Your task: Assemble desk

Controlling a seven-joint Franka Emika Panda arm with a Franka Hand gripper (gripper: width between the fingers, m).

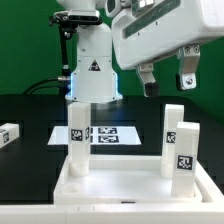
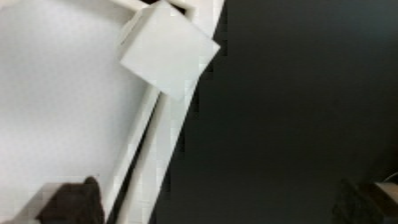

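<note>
Black bench (image 1: 30, 110), green backdrop. Rimmed desk panel (image 1: 130, 190) near front, three legs standing on it: one (image 1: 79, 138) at exterior view's left, two (image 1: 174, 128) (image 1: 185, 153) at right. Gripper (image 1: 166, 82) hung above right-hand legs, wide open, empty, clear of them.

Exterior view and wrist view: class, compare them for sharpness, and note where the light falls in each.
Exterior view: fairly sharp, the tags on the standing legs readable as patterns, even light on the panel, the table dark. Wrist view: soft and blurred, a pale leg top against a bright panel, the rest near black.
</note>
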